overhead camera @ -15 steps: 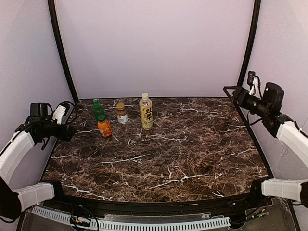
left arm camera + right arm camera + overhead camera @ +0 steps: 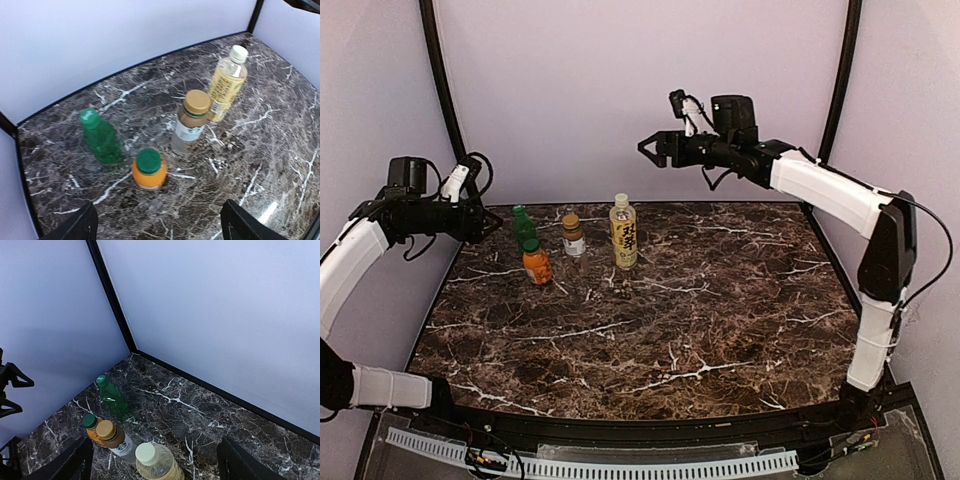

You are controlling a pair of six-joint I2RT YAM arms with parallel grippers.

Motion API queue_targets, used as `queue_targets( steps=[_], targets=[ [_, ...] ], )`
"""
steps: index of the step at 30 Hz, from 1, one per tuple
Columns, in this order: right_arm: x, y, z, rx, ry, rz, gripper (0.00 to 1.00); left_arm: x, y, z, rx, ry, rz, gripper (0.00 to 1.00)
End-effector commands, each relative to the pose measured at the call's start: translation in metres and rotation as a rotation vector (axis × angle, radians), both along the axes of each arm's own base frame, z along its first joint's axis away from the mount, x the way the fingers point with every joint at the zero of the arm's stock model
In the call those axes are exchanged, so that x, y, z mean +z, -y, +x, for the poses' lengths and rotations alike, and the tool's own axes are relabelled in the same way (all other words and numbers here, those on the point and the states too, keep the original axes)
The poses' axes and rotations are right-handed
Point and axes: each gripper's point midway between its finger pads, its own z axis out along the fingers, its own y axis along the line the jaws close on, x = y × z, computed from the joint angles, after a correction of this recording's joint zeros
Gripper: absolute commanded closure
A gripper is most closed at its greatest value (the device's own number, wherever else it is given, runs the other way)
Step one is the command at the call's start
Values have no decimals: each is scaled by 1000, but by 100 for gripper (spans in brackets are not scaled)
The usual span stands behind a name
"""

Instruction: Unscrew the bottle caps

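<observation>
Two robot arms work over a dark marble table [image 2: 740, 330]. In the last half second the right gripper [image 2: 646, 150] has swung in from the far right edge and now hangs high above the back of the table. The left gripper [image 2: 490, 222] has risen and drawn near the green bottle [image 2: 523, 228]. Both pincers are spread wide and hold nothing, so the arms seem to be only approaching.

Four bottles stand upright, close together at the back left: the green bottle, the orange juice bottle [image 2: 536, 266], the brown bottle [image 2: 573, 240] and the yellow tea bottle [image 2: 623, 240]. All are capped: cream-white cap [image 2: 239, 52], golden-brown cap [image 2: 197, 101], juice green cap [image 2: 148, 161], slim green cap [image 2: 89, 117].
</observation>
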Motion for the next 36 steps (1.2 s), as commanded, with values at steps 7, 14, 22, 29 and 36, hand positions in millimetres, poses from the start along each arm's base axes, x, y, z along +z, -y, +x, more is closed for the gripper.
queue_targets(
  steps=[7,14,22,29,36],
  targets=[
    [-96,-84,28,-71,45,-388,19,-16,43,-15,-157,-167,-92,13],
    [-131,-93,30,-81,-3,-437,34,-21,47,-16,-178,-186,-104,13],
    [-139,-103,19,-30,-8,-431,70,-20,47,-17,-184,-187,-102,13],
    [-121,-92,10,-27,-8,-428,100,-13,50,-22,-212,-179,-101,14],
    [-21,-70,-54,152,55,-274,100,1,76,-59,-420,-193,94,20]
  ],
)
